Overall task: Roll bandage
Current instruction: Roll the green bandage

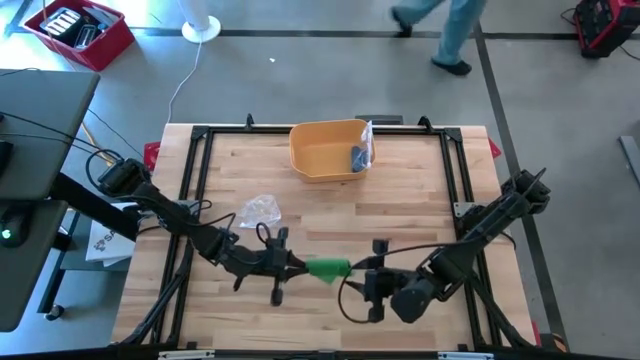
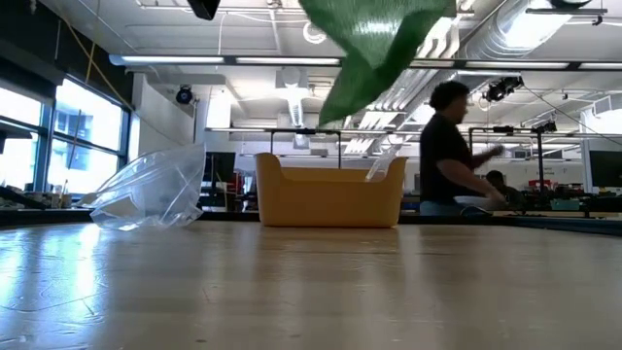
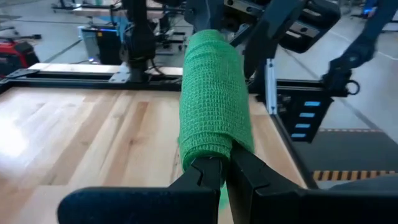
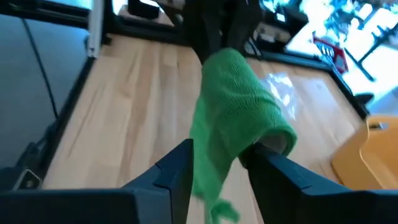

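Bandage: a green roll (image 1: 328,268) held clear above the wooden surface (image 1: 400,215), near its front edge, between the two tools; in the low view its loose green end (image 2: 374,49) hangs at the top of the frame.
Left tool: (image 3: 225,167) fingers pressed together, pinching one end of the bandage (image 3: 214,106), which stands away from them as a wound cylinder.
Right tool: (image 4: 221,162) fingers part-way open, one on each side of the other end of the bandage (image 4: 233,118); a firm grip cannot be told.
Arms: both reach in from the sides and meet at the bandage.
Yellow bin: (image 1: 320,155) at the far middle of the surface, a clear packet (image 1: 366,143) leaning in it.
Clear plastic wrapper: (image 1: 259,209) lying on the surface behind the left tool.
Background: a person (image 2: 449,146) stands beyond the surface.
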